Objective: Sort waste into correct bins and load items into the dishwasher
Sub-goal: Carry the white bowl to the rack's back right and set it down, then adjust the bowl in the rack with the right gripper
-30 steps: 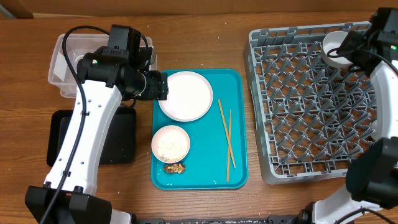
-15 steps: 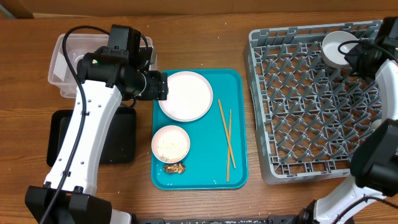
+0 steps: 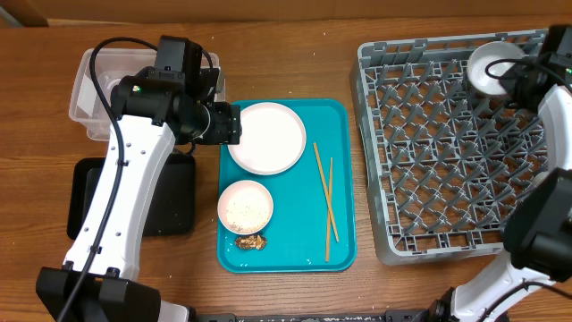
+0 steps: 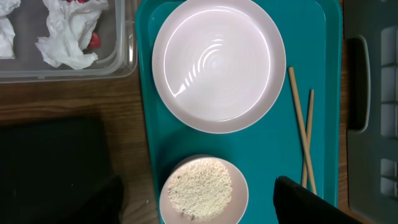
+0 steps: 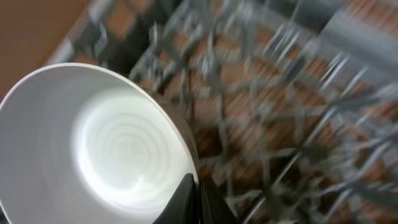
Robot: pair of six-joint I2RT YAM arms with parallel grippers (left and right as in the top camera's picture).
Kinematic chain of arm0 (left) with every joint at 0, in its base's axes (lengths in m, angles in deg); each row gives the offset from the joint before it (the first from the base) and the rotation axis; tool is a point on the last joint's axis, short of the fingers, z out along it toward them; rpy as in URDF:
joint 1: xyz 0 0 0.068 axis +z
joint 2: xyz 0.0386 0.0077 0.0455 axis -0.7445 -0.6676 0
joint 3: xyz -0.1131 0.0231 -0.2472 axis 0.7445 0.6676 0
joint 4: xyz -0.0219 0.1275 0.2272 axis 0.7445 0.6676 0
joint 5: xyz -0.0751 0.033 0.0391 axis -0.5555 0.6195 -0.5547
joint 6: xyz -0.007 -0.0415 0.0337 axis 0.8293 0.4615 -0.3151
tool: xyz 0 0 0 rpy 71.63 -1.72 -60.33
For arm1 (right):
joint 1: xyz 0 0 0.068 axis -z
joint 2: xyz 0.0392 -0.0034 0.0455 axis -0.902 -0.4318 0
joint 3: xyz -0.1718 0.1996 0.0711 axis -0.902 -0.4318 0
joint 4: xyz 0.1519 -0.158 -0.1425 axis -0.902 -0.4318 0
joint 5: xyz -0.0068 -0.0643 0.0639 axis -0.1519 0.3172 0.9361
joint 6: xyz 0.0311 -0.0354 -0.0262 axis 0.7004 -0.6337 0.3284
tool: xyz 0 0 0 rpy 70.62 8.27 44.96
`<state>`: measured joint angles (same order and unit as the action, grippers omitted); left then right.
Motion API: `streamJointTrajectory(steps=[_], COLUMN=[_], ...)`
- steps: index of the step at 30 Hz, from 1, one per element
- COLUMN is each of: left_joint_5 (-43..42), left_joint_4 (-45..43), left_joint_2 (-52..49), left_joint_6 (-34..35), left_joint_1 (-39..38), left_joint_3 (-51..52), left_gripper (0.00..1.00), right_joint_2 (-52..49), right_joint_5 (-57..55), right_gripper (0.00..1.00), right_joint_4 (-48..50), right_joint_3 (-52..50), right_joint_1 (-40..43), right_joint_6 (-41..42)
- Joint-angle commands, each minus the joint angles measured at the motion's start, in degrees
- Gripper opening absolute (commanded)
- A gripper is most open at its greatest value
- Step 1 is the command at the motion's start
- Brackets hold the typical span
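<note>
My left gripper (image 3: 225, 123) hangs open over the teal tray (image 3: 344, 116), between the round white plate (image 3: 265, 137) and the clear tub (image 3: 89, 89). In the left wrist view its jaws (image 4: 205, 205) stand wide above a small bowl of white rice (image 4: 202, 190), holding nothing. Crumpled tissue (image 4: 68, 37) with red bits lies in the tub. Two chopsticks (image 3: 323, 201) and a brown lump (image 3: 251, 241) rest on the tray. My right gripper (image 3: 520, 80) is shut on the rim of a white bowl (image 5: 93, 143), tilted over the grey rack's (image 3: 447, 161) far right corner.
A shallow black tray (image 3: 170, 210) lies on the wooden table under my left arm, in front of the tub. The rack's upright pegs fill the right side. The right wrist view is blurred by motion.
My right gripper has closed its jaws and shifted a little to the right and back with the white bowl. The left arm and the tray's contents have not moved.
</note>
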<state>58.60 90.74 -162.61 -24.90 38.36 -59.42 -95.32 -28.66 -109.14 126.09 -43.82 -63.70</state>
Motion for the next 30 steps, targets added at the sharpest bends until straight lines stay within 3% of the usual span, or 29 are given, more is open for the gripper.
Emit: streamJointTrajectory(steps=[1,3,7,10,30], left_joint_5=[0.3,0.3,0.3,0.3,0.1], left_joint_4=[0.0,0.0,0.0,0.0,0.0], left_joint_2=[-0.5,-0.5,-0.5,-0.5,-0.5], left_joint_6=[0.4,0.4,0.4,0.4,0.4], left_joint_1=[0.0,0.0,-0.1,0.0,-0.1], left_joint_3=[-0.8,-0.8,-0.8,-0.8,-0.8], left_gripper=[0.79,0.79,0.79,0.79,0.79], right_joint_2=[6.6,6.9,6.2,5.4,-4.9], right_joint_5=[-12.6,-21.7,-52.5,-62.3,-57.5], right_gripper=[0.04,0.04,0.04,0.04,0.04], right_joint_4=[3.0,4.1,5.5,7.8,2.2], right_joint_3=[3.0,3.0,2.8,2.8,0.1], right_joint_1=[0.3,0.3,0.3,0.3,-3.4], right_joint_6=[-8.4,-11.4,-11.5,-11.8,-11.3])
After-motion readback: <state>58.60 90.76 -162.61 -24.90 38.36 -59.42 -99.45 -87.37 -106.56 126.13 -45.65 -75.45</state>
